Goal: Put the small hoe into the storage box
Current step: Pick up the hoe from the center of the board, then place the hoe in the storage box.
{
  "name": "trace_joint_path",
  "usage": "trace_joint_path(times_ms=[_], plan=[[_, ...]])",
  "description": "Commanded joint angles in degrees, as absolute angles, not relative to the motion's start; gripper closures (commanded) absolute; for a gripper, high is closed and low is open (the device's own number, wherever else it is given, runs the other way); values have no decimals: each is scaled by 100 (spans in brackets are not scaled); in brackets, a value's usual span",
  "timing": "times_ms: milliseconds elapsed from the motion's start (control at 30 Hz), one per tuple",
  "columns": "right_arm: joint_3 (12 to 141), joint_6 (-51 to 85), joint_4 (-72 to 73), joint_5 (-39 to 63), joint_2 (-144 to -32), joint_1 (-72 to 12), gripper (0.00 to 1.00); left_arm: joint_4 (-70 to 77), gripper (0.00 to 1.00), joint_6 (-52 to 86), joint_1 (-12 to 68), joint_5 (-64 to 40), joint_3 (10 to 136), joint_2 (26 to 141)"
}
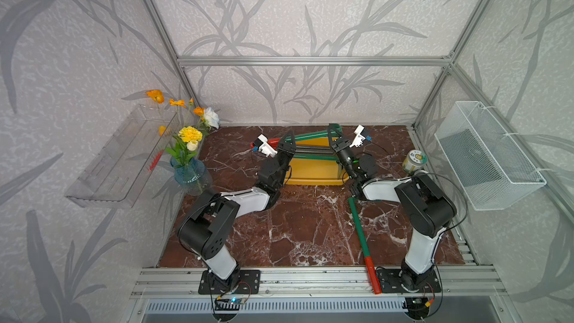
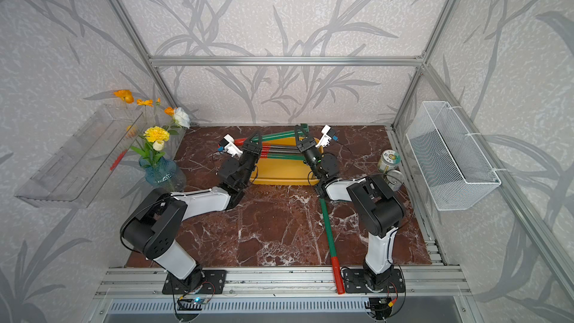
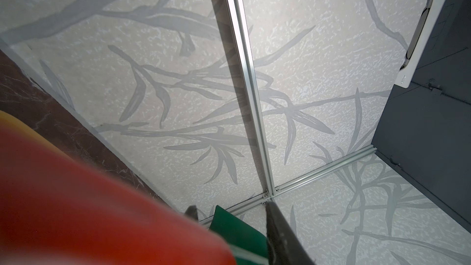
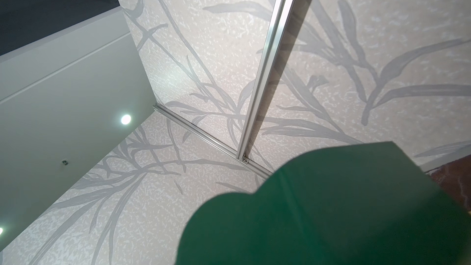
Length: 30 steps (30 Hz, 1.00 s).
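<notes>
The small hoe [image 1: 310, 136] [image 2: 276, 136] has a green shaft, a red grip at one end and a green blade at the other. It hangs slanted over the far side of the yellow storage box [image 1: 310, 181] [image 2: 279, 181]. My left gripper [image 1: 290, 137] [image 2: 257, 138] is shut on the shaft beside the red grip. In the left wrist view the green shaft [image 3: 237, 233] sits between its fingers [image 3: 280, 235]. My right gripper [image 1: 334, 134] [image 2: 300, 133] is shut at the blade end. The green blade [image 4: 331, 212] fills the lower right of the right wrist view and hides that gripper's fingers.
Several other tools [image 1: 310, 152] lie in the box. A long green tool with a red grip [image 1: 360, 234] lies on the table by the right arm. A flower vase [image 1: 189, 172] stands left and a jar [image 1: 414, 161] right. A clear trough [image 1: 124, 156] and a wire basket [image 1: 487, 156] hang on the side walls.
</notes>
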<state>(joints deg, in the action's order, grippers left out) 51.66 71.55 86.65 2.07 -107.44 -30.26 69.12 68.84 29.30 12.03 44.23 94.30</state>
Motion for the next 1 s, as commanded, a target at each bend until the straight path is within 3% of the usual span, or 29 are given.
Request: trace_joint_path(times_ms=[0, 167, 233, 267, 467, 633, 800, 900, 967], plan=[[4819, 6927, 8052, 1064, -11002, -3208, 80, 8129, 100, 6909, 2849, 1268, 5097, 9213], [4710, 6970, 8051, 935, -10982, -3239, 55, 8125, 100, 6925, 2848, 1310, 5189, 9237], [4650, 6919, 8051, 865, -10954, -3267, 27, 8123, 100, 6951, 2849, 1354, 5250, 9281], [4594, 6900, 8051, 810, -10929, -3294, 18, 8122, 100, 6985, 2857, 1372, 5294, 9311], [4171, 6653, 8043, 658, -10613, -3357, 15, 8120, 100, 6894, 2851, 1372, 5447, 9404], [3431, 6141, 7259, 620, -9351, -3360, 23, 8097, 100, 6425, 2736, 1027, 5265, 9374], [3087, 4838, 4464, 470, -6647, -3292, 28, 7427, 100, 5617, 2644, 83, 4725, 9141], [3656, 4005, 2048, 249, -5242, -3130, 30, 6819, 100, 5126, 2591, -536, 4606, 9053], [3996, 3796, 1213, 428, -4788, -2808, 31, 6631, 100, 4829, 2575, -933, 4629, 9076]])
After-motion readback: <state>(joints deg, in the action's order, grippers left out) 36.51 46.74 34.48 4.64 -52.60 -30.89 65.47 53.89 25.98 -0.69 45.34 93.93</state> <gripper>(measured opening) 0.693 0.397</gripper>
